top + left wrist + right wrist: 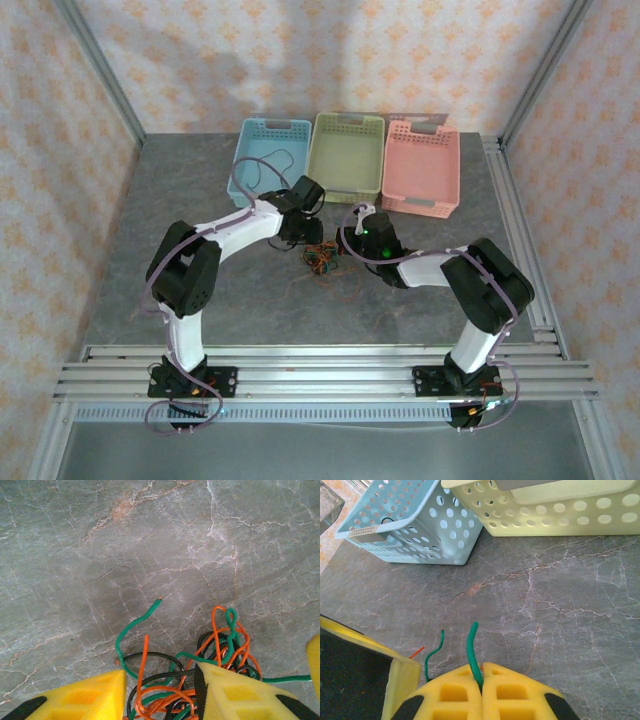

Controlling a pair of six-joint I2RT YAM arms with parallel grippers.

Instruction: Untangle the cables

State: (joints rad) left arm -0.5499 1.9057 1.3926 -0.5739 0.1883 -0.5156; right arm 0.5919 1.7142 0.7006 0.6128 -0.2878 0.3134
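**Green strand pinched; rest of the knot not yet held**

1. The right gripper (481, 680): fingers pressed flat together. One green strand (471, 645) is nipped in the seam between them, and its free end rises just past the tips.
2. The left gripper (160, 695): fingers (85, 700) stand well apart and clamp nothing. Orange, black and green loops lie in the gap between them.
3. The knot of cables (210, 665): a small bunch on the table (75, 545). It sits partly between the left fingers and partly just beyond them. In the top view I see the knot (320, 258) between the two grippers. A loose green tail (135, 625) strays out of the knot on the side away from the left gripper.
4. The blue basket (272, 150), green basket (348, 150) and pink basket (422, 160): in a row beyond the knot, well apart from it.

Step in hand, as I judge it: one strand is being singled out, with the right side gripping and the left poised over the bulk.

Next move, as I judge it: I would shut the left fingers on the bunch to anchor it. Then I would draw the green strand away from the knot slowly, along its own run. The green-and-orange twist at the knot's far edge could cinch tight, so I would watch it.
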